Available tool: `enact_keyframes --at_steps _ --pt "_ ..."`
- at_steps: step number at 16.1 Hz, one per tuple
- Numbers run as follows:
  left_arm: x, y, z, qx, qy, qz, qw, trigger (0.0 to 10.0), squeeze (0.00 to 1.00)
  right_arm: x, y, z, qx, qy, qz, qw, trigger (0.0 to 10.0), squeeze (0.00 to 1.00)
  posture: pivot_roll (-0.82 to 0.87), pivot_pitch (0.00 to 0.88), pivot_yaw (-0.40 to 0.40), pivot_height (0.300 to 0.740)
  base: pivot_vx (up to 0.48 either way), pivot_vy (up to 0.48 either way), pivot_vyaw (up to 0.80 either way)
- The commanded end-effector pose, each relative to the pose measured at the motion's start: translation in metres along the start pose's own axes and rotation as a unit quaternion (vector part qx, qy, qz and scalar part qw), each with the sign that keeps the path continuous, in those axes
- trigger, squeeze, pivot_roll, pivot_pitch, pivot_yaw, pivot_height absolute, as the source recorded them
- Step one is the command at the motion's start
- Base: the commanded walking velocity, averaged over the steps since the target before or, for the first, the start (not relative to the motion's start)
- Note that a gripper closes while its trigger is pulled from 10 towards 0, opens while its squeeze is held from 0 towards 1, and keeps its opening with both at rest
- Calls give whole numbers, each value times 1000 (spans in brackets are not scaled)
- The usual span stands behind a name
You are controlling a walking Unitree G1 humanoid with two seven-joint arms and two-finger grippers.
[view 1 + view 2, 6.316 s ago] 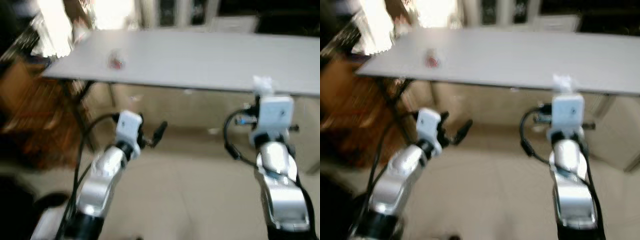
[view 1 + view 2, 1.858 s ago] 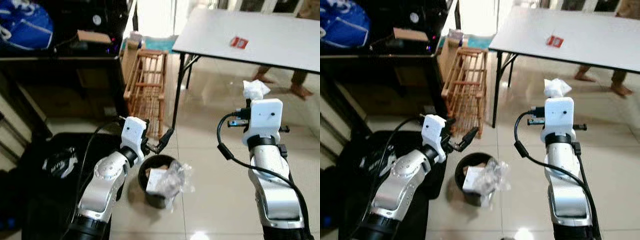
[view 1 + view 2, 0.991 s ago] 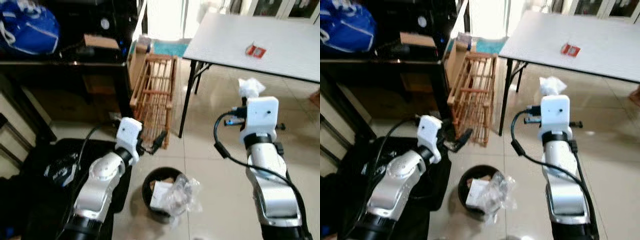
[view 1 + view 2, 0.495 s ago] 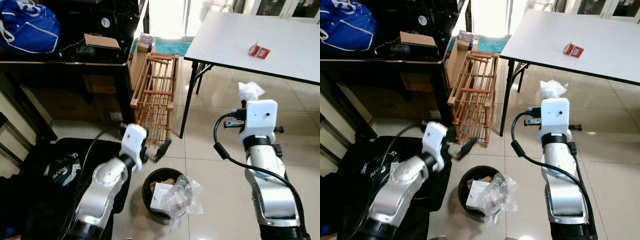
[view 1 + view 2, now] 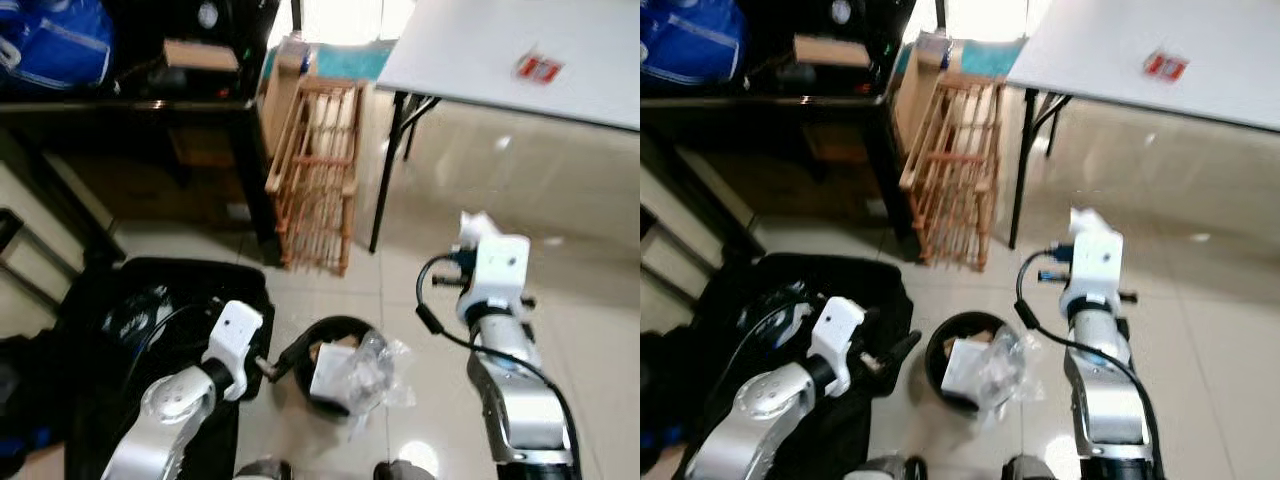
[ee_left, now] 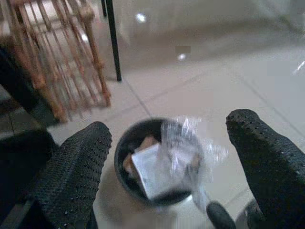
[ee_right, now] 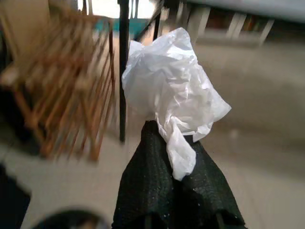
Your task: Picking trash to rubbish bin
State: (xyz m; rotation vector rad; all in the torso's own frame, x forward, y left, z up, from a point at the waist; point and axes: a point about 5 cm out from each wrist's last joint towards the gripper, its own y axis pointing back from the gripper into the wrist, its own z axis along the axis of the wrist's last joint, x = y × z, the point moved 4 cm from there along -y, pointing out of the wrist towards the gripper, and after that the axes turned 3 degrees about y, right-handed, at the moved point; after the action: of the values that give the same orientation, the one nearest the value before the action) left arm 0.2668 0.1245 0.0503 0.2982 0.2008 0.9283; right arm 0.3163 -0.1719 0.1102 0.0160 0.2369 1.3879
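L gripper (image 5: 283,360) has been dropping beside bin (image 5: 300,350), fingers wide; R gripper (image 7: 177,143) is pinching tissue wad (image 7: 171,93) at fingertips.

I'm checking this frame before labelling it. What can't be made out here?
- Right gripper: in the eye views its fingers are hidden behind the white wrist housing.
- Red item on the table: too small and blurred to identify.
- Bin contents: crumpled clear plastic covers what lies beneath.
- Wrist views: blurred background; the rack lacks detail.
- Bag: cut off by the frame edge.
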Motion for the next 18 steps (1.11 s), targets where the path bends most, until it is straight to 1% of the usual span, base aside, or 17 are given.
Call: enact_keyframes --at_steps 1,2,3,4,6,7,8,9,11,12,16,17,18 --pt "0 6 -4 12 -7 -5 1000 10000 0 3 5 -26 56 -12 8 998 10000 0 67 260 66 740 0 0 0" --pt "1 8 -8 20 -8 -4 1000 10000 0 5 7 -36 74 -15 13 997 10000 0 64 268 65 740 0 0 0" --pt "2 9 -12 25 -7 -3 1000 10000 0 8 9 -47 90 -8 22 996 10000 0 62 270 63 740 0 0 0" --pt "1 10 -18 35 -6 -3 999 10000 0 7 11 -62 107 -1 24 994 10000 0 58 280 61 740 0 0 0" --pt "-3 12 -23 41 -2 -8 999 10000 0 6 13 -76 127 5 27 991 10000 0 50 291 58 740 0 0 0" --pt "-11 16 -30 56 -2 -23 998 10000 0 2 15 -93 151 13 20 988 10000 0 52 302 51 740 0 0 0" --pt "-13 17 -33 60 -4 -28 998 10000 0 1 15 -97 158 16 19 987 10000 0 52 302 51 740 0 0 0" --pt "-19 19 -36 66 -9 -41 997 10000 0 2 17 -105 176 12 20 984 10000 0 56 318 41 740 0 0 0" --pt "-24 20 -35 66 -10 -46 997 10000 0 10 15 -111 190 15 39 981 10000 0 67 342 32 740 0 0 0" --pt "-28 23 -33 64 -15 -49 997 10000 0 16 14 -114 196 20 56 979 10000 0 78 367 23 740 0 0 0" --pt "-36 29 -33 65 -18 -52 996 10000 0 26 15 -122 212 24 81 974 10000 0 96 416 22 740 0 0 0" --pt "-41 35 -33 68 -16 -56 996 10000 0 33 15 -127 223 26 101 969 10000 0 106 442 22 740 0 0 0" --pt "-41 36 -33 68 -16 -57 996 10000 0 35 15 -128 225 26 106 968 10000 0 106 442 22 740 0 0 0"
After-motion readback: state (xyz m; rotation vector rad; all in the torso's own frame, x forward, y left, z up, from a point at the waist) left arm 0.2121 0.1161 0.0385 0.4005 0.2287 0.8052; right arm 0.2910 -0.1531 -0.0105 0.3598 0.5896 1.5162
